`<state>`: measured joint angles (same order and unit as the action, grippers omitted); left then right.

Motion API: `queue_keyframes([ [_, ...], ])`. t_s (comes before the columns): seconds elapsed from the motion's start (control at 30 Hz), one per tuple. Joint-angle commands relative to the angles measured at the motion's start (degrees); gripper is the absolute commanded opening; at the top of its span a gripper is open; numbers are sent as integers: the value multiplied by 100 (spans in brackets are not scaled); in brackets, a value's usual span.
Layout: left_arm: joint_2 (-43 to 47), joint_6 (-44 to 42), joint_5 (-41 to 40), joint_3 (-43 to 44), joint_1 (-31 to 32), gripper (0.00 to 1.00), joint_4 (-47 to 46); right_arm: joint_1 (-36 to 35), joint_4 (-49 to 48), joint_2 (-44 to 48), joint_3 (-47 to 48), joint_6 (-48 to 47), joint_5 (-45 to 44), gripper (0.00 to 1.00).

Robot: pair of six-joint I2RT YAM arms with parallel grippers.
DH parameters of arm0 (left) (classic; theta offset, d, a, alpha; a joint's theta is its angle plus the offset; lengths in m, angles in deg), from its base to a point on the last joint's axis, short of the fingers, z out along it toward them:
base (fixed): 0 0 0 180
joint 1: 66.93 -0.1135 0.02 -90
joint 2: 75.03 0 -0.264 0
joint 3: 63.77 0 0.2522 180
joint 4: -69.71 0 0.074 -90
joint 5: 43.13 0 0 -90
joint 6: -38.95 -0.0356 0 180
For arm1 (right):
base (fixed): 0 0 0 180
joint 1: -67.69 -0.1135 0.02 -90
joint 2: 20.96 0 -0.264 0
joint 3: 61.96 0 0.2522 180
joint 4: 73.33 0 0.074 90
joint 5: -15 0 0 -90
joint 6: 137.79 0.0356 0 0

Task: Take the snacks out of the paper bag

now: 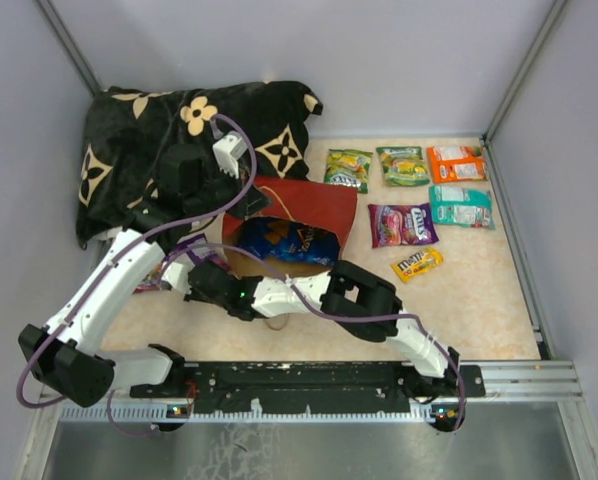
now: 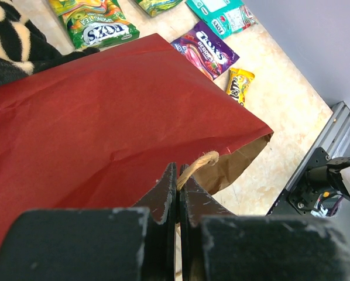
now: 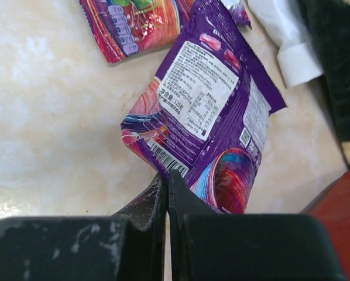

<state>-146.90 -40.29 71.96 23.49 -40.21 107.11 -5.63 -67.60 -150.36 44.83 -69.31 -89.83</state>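
Observation:
The red paper bag (image 1: pixel 309 203) lies on its side, mouth toward the arms. My left gripper (image 2: pixel 178 175) is shut on its twine handle (image 2: pixel 198 163) and holds the mouth edge up; in the top view it (image 1: pixel 241 203) is at the bag's left side. A blue Doritos bag (image 1: pixel 284 241) lies inside the mouth. My right gripper (image 3: pixel 167 178) is shut on the edge of a purple packet (image 3: pixel 213 105) left of the bag, just above the table. In the top view the right gripper (image 1: pixel 179 272) reaches left under the left arm.
Taken-out snacks lie to the right: two green packets (image 1: pixel 348 168) (image 1: pixel 404 165), orange (image 1: pixel 456 163), teal (image 1: pixel 461 205), purple (image 1: pixel 402 224), yellow M&M's (image 1: pixel 417 264). Another colourful packet (image 3: pixel 134 23) lies beyond the held one. The black flowered pillow (image 1: pixel 129 150) fills the back left.

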Motion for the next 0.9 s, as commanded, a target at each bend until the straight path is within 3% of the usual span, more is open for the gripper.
queue_keyframes([
  [0.0, 214, 66, 111, 91, -50, 0, -114, 41, 161, 371, 399, 986, -249, 0],
  [0.3, 305, 44, 67, 89, -103, 0, -115, 37, 1595, -66, 1663, 2015, -464, 0],
  [0.53, 346, 97, 190, 74, -174, 0, -166, 158, 2016, -187, 2142, 2910, 139, 0],
  [0.87, 373, 179, 239, 46, -301, 0, -207, 247, 3038, -1041, 3606, 3445, -433, 0],
])
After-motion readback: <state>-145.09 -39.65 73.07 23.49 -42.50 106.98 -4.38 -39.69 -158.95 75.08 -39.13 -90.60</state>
